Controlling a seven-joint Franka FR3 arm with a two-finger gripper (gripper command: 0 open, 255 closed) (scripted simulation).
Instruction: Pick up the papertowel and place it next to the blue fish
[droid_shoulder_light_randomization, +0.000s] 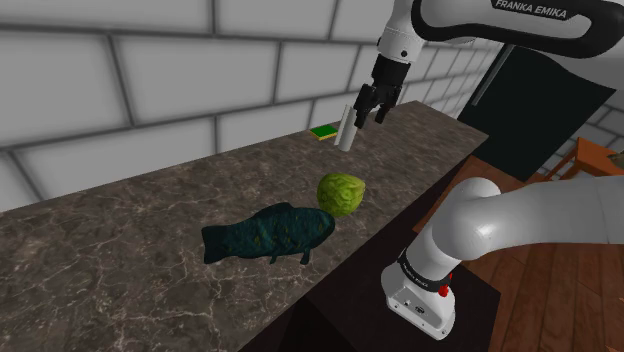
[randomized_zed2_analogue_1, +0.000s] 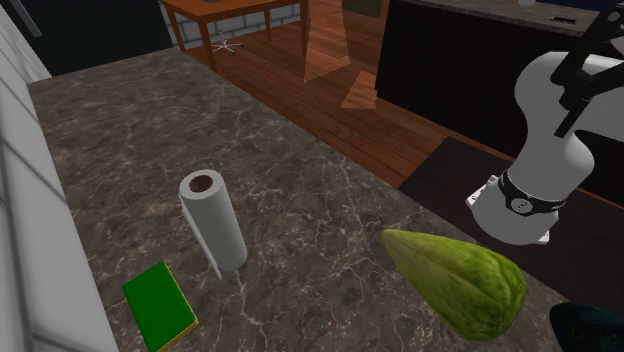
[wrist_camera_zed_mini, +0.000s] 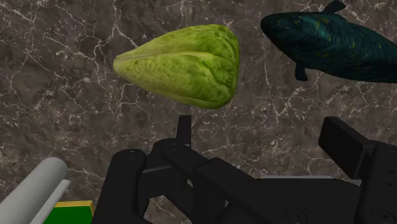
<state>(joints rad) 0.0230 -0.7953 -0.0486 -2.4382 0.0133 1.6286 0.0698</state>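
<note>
Black gripper (droid_shoulder_light_randomization: 372, 112), fingers spread around nothing, pointing down just beside white paper towel roll (randomized_zed2_analogue_1: 213, 222), green sponge (randomized_zed2_analogue_1: 158, 305) by it, "FRANKA EMIKA" on white arm (droid_shoulder_light_randomization: 520, 22) arching over marbled counter (droid_shoulder_light_randomization: 120, 230), lettuce (droid_shoulder_light_randomization: 340, 192) between roll and blue fish (droid_shoulder_light_randomization: 265, 235).

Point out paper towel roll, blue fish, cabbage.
Paper towel roll (randomized_zed2_analogue_1: 213, 225), second exterior view, middle of its side.
Blue fish (droid_shoulder_light_randomization: 265, 233), shoulder view, mid-body.
Cabbage (wrist_camera_zed_mini: 184, 63), wrist view, centre of its leaves.

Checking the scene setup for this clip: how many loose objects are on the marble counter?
4. A paper towel roll and a green sponge lie side by side; a lettuce head sits farther along the counter, with a dark blue fish beside it. The arm might hide others.
</note>
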